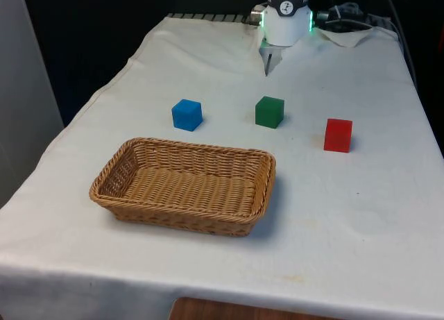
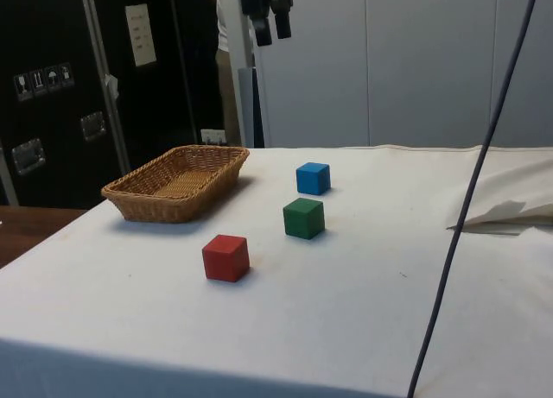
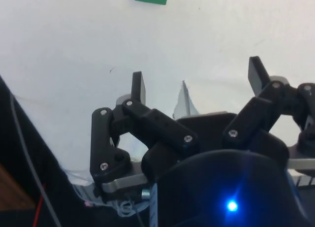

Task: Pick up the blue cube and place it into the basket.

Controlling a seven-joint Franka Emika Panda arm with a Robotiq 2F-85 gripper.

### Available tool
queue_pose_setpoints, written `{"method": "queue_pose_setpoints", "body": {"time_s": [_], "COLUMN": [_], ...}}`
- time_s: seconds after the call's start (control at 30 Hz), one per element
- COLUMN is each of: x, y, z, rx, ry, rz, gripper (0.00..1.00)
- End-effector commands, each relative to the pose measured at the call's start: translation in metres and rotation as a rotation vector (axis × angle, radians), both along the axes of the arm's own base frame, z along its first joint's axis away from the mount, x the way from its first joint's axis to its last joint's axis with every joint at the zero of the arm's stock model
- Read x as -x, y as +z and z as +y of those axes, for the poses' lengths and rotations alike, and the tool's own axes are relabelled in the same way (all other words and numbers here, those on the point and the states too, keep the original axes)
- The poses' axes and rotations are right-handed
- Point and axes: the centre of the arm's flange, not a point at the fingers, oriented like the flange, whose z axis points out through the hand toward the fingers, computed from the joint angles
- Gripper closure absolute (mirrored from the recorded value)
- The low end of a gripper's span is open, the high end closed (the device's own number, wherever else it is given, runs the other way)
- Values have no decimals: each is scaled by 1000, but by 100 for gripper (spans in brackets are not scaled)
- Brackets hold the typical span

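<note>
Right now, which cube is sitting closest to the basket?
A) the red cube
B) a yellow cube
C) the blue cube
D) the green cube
C. In the front view the blue cube sits just behind the basket, while the green cube and the red cube lie farther off toward the front view's right.

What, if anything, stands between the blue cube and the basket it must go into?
Nothing visible does. The blue cube sits on bare cloth just beyond the basket. The green cube and red cube stand off towards the front view's right, clear of that path.
</note>
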Motion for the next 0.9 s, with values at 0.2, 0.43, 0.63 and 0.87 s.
{"method": "queue_pose_setpoints", "body": {"time_s": [0.2,0.43,0.63,0.87], "x": [1,1,1,3], "y": [-10,-23,-33,-38], "z": [-7,-15,-22,-28], "rx": [31,48,55,50], "ry": [-35,-73,-95,-104], "rz": [-24,-47,-59,-61], "gripper": [0,0,0,0]}}
